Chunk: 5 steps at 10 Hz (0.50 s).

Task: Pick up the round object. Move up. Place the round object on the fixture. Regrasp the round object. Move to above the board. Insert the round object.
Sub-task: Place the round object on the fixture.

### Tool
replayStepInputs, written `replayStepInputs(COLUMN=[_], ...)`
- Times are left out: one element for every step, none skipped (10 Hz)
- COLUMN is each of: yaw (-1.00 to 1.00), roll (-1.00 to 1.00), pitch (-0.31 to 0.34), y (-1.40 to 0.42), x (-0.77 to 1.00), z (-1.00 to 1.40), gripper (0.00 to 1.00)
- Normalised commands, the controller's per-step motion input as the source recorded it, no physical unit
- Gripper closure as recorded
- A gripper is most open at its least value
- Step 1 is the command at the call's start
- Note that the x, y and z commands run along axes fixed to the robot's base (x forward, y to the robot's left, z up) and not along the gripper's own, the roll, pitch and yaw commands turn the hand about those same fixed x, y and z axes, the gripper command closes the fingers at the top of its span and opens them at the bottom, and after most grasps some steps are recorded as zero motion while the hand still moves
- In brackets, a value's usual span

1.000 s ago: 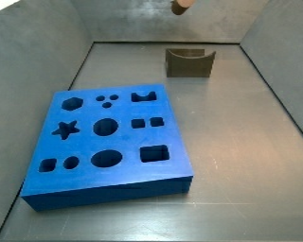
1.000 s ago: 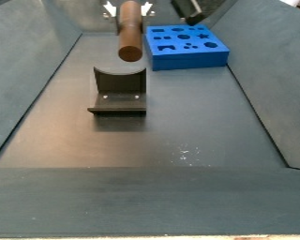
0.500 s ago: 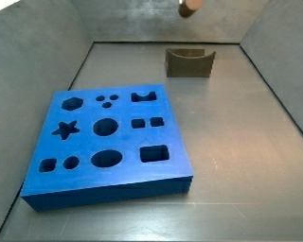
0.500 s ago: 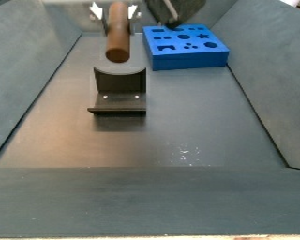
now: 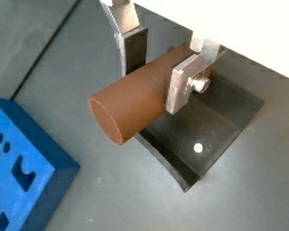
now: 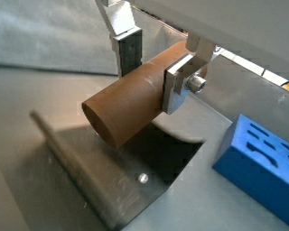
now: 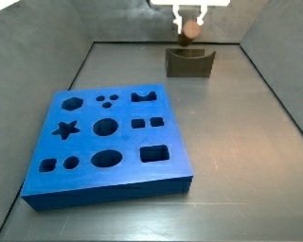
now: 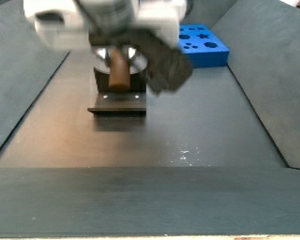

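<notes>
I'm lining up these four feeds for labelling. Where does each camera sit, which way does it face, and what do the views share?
Wrist views: both ride on the arm's wrist, looking along the gripper, whose fingers clamp the round object above the fixture; the board shows at an edge.
Side view: high, beyond the board, facing the fixture; gripper at top.
Side view: low, opposite end, fixture nearer, board behind; blurred gripper.
Shared: round object, fixture, board.

The gripper (image 5: 159, 63) holds the round object (image 5: 141, 97) just above the fixture (image 7: 188, 62), perhaps touching its notch. The board (image 7: 106, 143) lies well apart, nearer the front.
</notes>
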Motion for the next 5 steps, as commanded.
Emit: replayStepInputs(yaw=[-0.15, -0.17, -0.21, -0.17, -0.16], roll=[-1.0, -1.0, -1.0, -0.89, -0.65], pitch=[0.158, 0.175, 0.193, 0.181, 0.134], y=[0.12, 0.13, 0.11, 0.09, 0.11], x=[0.19, 0.21, 0.17, 0.14, 0.12], z=[-1.0, -1.0, -0.78, -0.61, -0.47], gripper=[1.0, 1.0, 1.0, 1.0, 1.0])
